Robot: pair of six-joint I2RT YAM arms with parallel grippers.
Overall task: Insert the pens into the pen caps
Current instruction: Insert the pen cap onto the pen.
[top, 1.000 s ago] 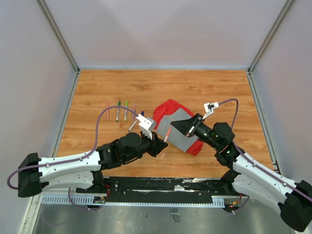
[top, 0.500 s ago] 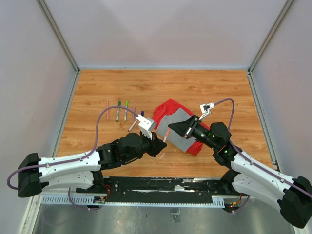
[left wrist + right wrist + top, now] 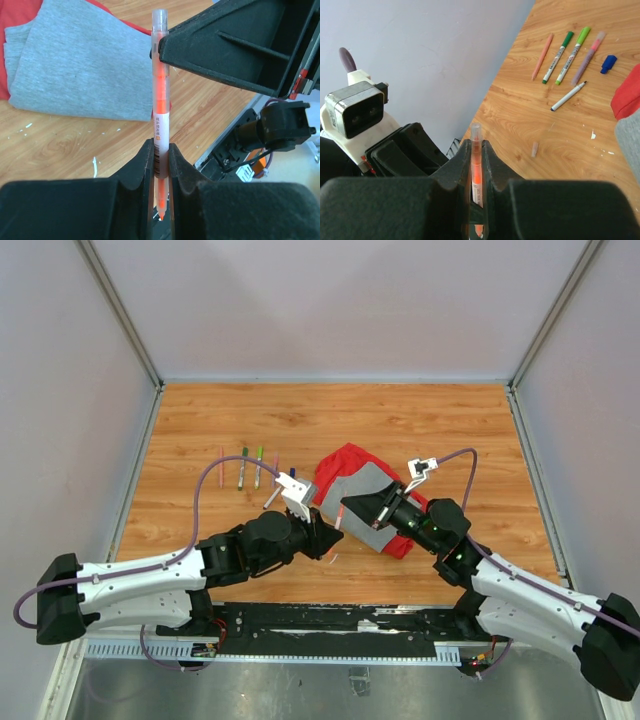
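A wood-grain tabletop (image 3: 300, 420) stands inside grey walls (image 3: 300, 310). Over its 6 o'clock middle, both claws are clamped on one orange pen (image 3: 159, 115). The left claw (image 3: 160, 150) pinches the printed barrel and the right claw (image 3: 476, 150) the clear-capped end. Seating looks nearly done. Push straight along the pen's axis with both grips in line and no twisting, or the thin barrel may bend or slip. The other pens (image 3: 242, 468) lie at 10 o'clock, a blue cap (image 3: 608, 63) beside them.

I see a red-and-grey cloth (image 3: 350, 465) lying crumpled on the wood-grain desk (image 3: 330, 420), right of centre, with small white flecks (image 3: 94, 166) scattered just beside it.
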